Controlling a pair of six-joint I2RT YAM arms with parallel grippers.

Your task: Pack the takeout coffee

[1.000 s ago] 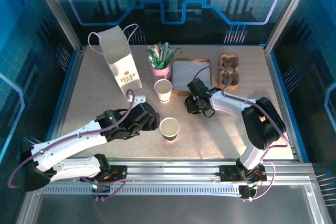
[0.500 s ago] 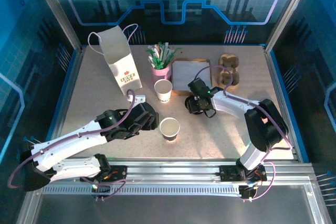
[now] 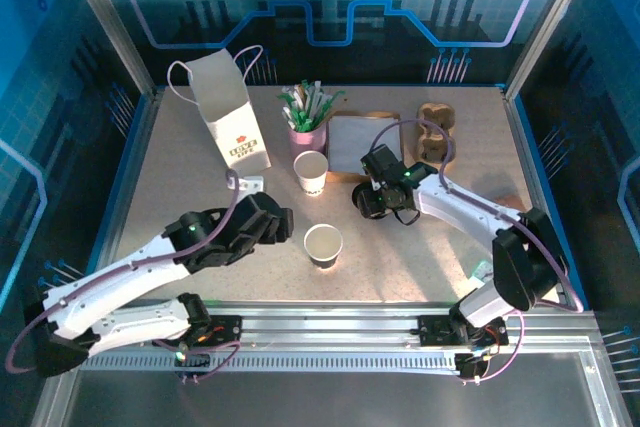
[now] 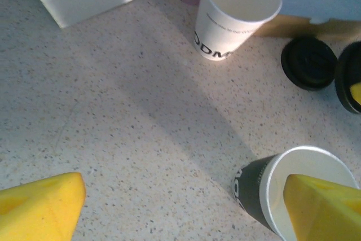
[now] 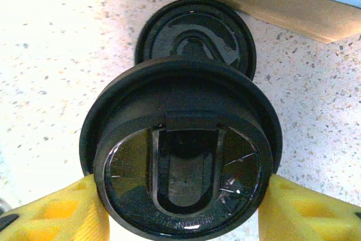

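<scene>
The white paper cup (image 3: 311,171) of the takeout coffee stands open and upright at mid-table, with printed lettering on its side (image 4: 237,12). My right gripper (image 3: 373,200) is shut on a black round lid (image 5: 180,156), its yellow fingers (image 5: 56,213) pressed to the rim on both sides, to the right of the cup. A second black lid (image 5: 194,38) lies on the table just under it (image 4: 309,63). My left gripper (image 3: 275,227) stands open with nothing between its fingers (image 4: 180,207), to the left of a dark cup (image 3: 323,244).
The dark cup (image 4: 282,196) with a white inside stands open near the front. A white paper bag (image 3: 228,117) stands at the back left, beside a pink cup of sachets (image 3: 307,129). A wooden tray (image 3: 365,135) and brown cardboard carrier (image 3: 437,132) lie at the back right.
My left gripper has drawn back to the left, away from the dark cup, and opened wider. The right arm's elbow has swung right while the gripper keeps the lid.
</scene>
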